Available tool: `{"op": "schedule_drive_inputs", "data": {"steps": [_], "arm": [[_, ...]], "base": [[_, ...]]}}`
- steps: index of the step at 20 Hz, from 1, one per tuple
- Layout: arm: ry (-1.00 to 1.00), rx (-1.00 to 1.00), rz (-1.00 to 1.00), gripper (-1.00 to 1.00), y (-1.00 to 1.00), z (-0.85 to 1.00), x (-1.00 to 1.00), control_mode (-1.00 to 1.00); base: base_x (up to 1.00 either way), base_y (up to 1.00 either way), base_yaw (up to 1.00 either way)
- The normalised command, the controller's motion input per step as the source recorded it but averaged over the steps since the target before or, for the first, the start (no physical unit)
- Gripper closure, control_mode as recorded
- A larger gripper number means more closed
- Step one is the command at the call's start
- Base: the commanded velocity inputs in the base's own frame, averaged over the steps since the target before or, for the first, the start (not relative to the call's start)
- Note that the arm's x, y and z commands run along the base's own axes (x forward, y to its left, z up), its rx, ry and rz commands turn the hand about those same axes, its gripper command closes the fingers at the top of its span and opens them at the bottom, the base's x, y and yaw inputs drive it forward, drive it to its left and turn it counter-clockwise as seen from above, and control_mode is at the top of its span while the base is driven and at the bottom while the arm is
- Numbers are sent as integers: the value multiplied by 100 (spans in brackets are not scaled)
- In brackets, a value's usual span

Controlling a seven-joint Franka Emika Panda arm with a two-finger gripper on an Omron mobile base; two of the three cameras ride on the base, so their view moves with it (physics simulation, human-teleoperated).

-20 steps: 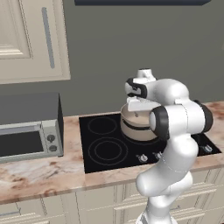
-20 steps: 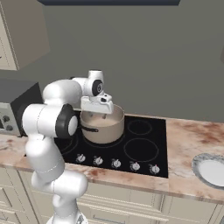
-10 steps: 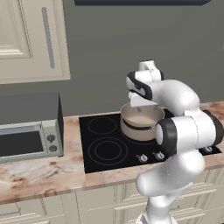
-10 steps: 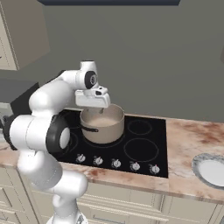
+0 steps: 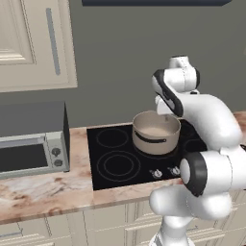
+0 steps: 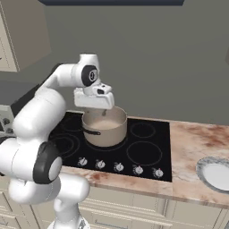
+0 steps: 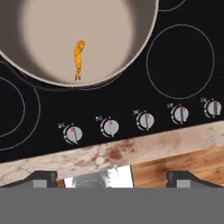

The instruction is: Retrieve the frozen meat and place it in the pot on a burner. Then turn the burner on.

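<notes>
The beige pot (image 5: pixel 156 132) (image 6: pixel 105 127) with a dark side handle stands on the black cooktop (image 5: pixel 115 158), covering the burner beneath it. The frozen meat (image 7: pixel 78 57), a small orange shrimp-like piece, lies on the pot's (image 7: pixel 78 30) pale bottom. My gripper (image 6: pixel 101 110) (image 7: pixel 113 177) hangs above the pot's near rim and points down. Its fingertips (image 7: pixel 41 177) stand wide apart at the bottom of the hand view, open, with nothing between them.
A row of several knobs (image 7: pixel 110 127) (image 6: pixel 118 166) runs along the cooktop's front edge. A grey toaster oven (image 5: pixel 31 144) sits on the marble counter at the left. A white plate (image 6: pixel 217 172) lies at the right. Cabinets hang at the upper left.
My hand has risen from just over the pot's rim to higher above it. The arm's elbow has swung forward and down.
</notes>
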Motion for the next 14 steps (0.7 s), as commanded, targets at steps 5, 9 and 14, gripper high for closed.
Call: {"op": "schedule_drive_inputs", "data": {"steps": [5,9,14], "arm": [[0,3,0,-100,-88,-29,-79,-100],[-1,1,6,-100,-81,-23,-84,-100],[0,5,12,-100,-5,-20,-6,-100]], "base": [[0,0,0],[0,0,0],[0,0,0]]}}
